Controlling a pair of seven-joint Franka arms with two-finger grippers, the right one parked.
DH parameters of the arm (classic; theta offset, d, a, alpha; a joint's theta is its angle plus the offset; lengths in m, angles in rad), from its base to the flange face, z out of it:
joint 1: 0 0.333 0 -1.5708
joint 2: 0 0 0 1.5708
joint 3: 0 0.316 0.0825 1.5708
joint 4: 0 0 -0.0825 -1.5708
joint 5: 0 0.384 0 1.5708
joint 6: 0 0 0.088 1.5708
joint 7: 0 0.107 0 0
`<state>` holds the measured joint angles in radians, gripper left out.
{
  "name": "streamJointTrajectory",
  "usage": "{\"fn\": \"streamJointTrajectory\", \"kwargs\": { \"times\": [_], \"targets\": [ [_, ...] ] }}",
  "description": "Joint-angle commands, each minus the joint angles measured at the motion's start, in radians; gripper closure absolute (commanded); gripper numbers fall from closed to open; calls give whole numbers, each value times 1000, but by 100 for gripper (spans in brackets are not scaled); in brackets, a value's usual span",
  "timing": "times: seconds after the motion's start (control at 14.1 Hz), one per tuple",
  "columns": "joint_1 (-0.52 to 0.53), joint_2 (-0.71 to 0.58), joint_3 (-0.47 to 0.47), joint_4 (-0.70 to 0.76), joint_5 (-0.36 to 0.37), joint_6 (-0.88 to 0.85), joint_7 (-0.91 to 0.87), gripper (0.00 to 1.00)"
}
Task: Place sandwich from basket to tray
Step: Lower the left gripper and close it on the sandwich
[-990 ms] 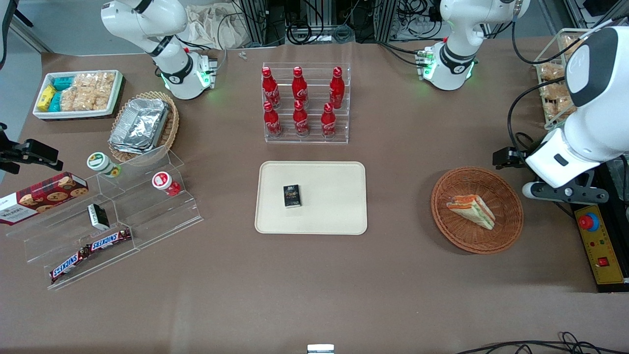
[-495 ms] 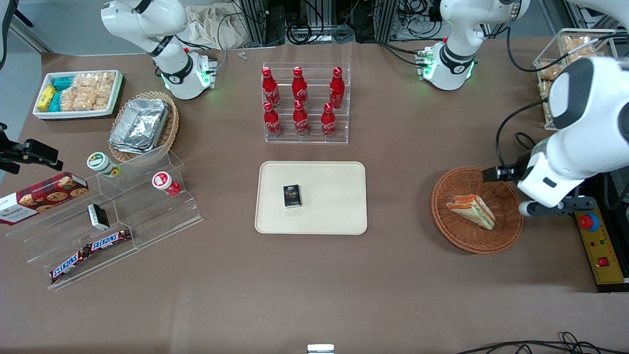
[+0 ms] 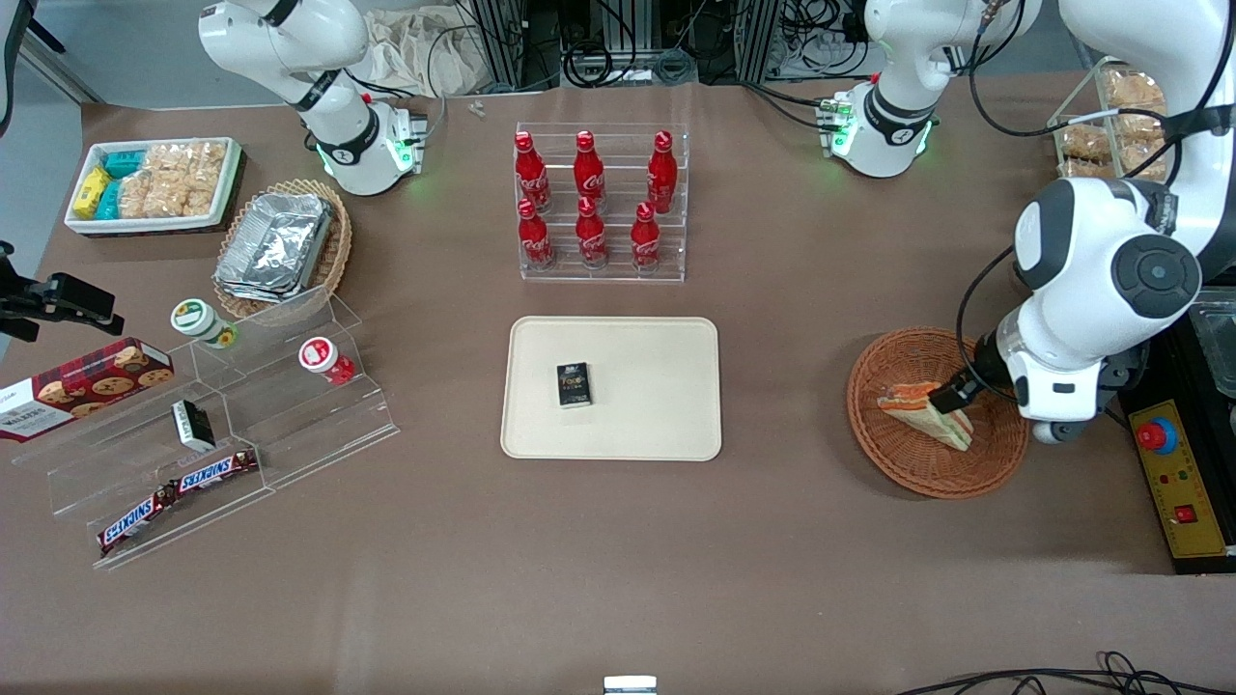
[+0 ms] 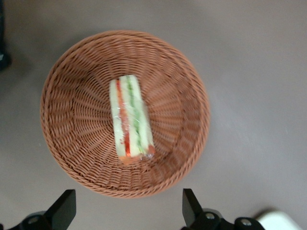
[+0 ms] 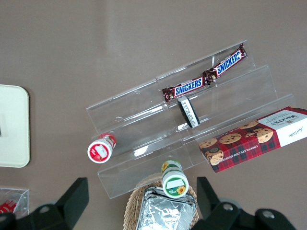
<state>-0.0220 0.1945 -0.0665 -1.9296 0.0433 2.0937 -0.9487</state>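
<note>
The sandwich [image 3: 924, 410], a wrapped white-bread wedge with orange-red and green layers, lies in the round reddish-brown wicker basket [image 3: 898, 471] toward the working arm's end of the table. It also shows in the left wrist view [image 4: 130, 120], inside the basket [image 4: 201, 96]. My left gripper [image 3: 961, 391] hangs above the basket, over the sandwich's end. In the left wrist view the gripper [image 4: 127, 213] is open and empty, its fingers spread wide over the basket's rim. The beige tray [image 3: 657, 405] lies at the table's middle.
A small dark box [image 3: 574, 384] lies on the tray. A clear rack of red cola bottles [image 3: 599, 208] stands farther from the camera than the tray. A yellow control box with a red button [image 3: 1173, 473] sits beside the basket. A wire basket of packets [image 3: 1110, 125] stands at the table's edge.
The left arm has come down over the basket, and the gripper now hangs above the sandwich. The sandwich and basket have not moved.
</note>
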Motion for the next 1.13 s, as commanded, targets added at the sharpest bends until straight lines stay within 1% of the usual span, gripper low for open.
{"fn": "streamJointTrajectory", "kwargs": {
  "times": [0.0, 0.14, 0.49, 1.06],
  "targets": [
    [-10, 22, 25, -64, 1, 106, -195, 0],
    [-9, 46, 50, -84, 1, 147, -274, 0],
    [-9, 109, 59, -85, -10, 198, -332, 0],
    [-10, 172, 57, -100, -8, 264, -344, 0]
  ]
}}
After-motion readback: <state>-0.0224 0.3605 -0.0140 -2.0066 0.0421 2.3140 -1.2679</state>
